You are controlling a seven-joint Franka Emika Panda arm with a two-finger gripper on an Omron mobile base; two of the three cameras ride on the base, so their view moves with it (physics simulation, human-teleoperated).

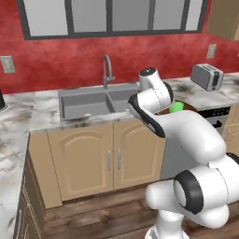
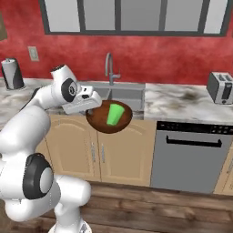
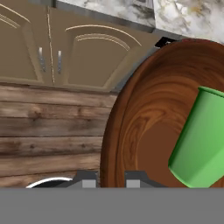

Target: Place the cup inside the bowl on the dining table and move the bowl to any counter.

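In front of the bench's front edge, the jaws are clamped on the rim of one bowl (image 2: 109, 119), held in the air, one cup (image 2: 114, 114) tilted inside. Beyond: one sink (image 2: 122, 94), one faucet (image 2: 109, 67), one toaster (image 2: 220, 87). No legible writing.

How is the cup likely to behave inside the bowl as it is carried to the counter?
The cup lies tilted against the bowl wall, so it may roll or slide. It looks small and probably light. The deep bowl, gripped at its rim by the gripper, should likely keep it in.
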